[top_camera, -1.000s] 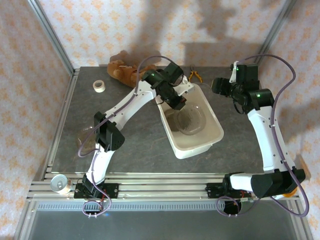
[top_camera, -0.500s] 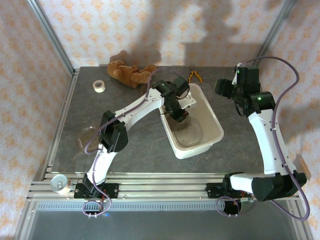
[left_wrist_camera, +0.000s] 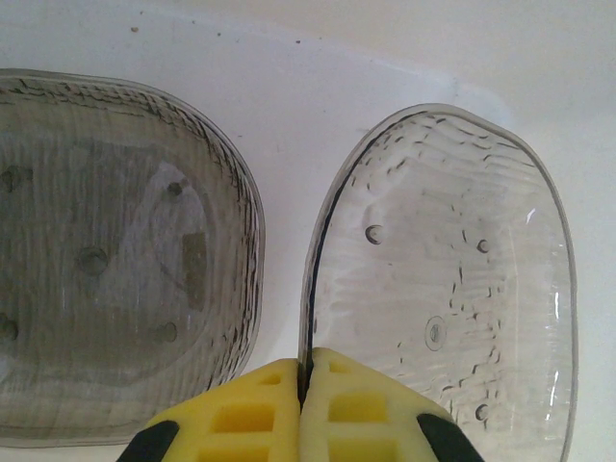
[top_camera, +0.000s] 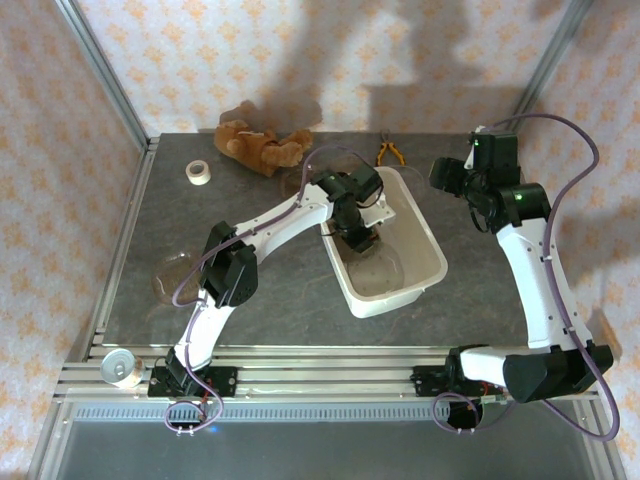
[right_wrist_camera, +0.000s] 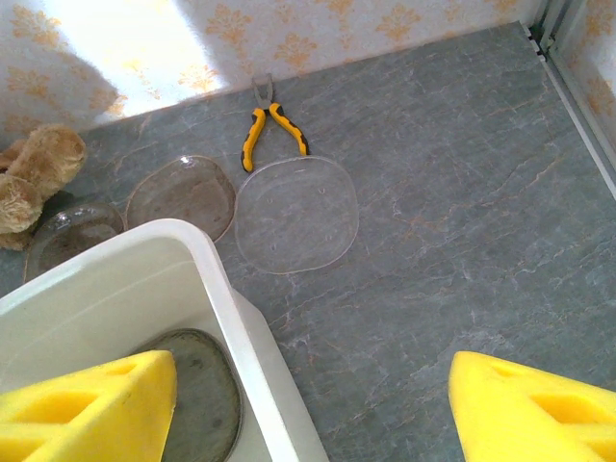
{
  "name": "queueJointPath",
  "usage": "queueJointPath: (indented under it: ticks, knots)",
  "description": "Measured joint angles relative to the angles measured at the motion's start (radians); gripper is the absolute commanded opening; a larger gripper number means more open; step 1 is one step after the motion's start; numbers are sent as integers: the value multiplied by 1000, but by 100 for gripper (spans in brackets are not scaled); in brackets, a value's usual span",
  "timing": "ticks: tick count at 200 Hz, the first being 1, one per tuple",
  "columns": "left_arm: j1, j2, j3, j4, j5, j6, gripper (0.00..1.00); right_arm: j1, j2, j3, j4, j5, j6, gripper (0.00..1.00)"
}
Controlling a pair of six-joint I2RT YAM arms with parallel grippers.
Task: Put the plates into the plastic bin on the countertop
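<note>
Left tool [left_wrist_camera: 303, 373] was clamped on the rim of a clear plate [left_wrist_camera: 443, 279], inside the white bin [top_camera: 400, 295]. A grey plate [left_wrist_camera: 115, 260] lay flat on the bin floor just beside it. Right tool [right_wrist_camera: 308, 414] had its fingers apart, holding nothing, above the tabletop [right_wrist_camera: 452, 221] beside the bin. Three plates [right_wrist_camera: 296, 214] lay on the tabletop near yellow pliers [right_wrist_camera: 265, 130]. A fourth plate [top_camera: 175, 275] sat well apart at the left.

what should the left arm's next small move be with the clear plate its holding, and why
Probably open the left gripper to release: its jaws are shut on the rim of the clear round plate, already down inside the large white plastic bin beside a greyer transparent plate lying there.
</note>
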Motion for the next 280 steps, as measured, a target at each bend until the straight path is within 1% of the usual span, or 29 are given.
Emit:
queueJointPath:
  ticks: [68, 141, 191, 231, 236, 252, 280]
  knots:
    - [-39, 0, -38, 22, -44, 13, 0, 0, -1, -16, 0, 1, 0, 75]
    - [-61, 23, -43, 38, -90, 13, 1, 0, -3, -28, 2, 5, 3, 75]
    - [-77, 41, -43, 41, -151, 12, 3, 0, -3, -29, 2, 8, 3, 75]
    - [-86, 41, -43, 40, -181, 8, 10, 0, -3, -33, 9, 12, 3, 75]
    - [-87, 41, -43, 40, -184, 7, 13, 0, -3, -34, 9, 12, 3, 75]
    - [-88, 41, -43, 35, -191, 1, 25, 0, -3, -37, 9, 12, 4, 75]
    - [-92, 41, -44, 33, -191, -13, 34, 0, -3, -40, 10, 12, 8, 75]
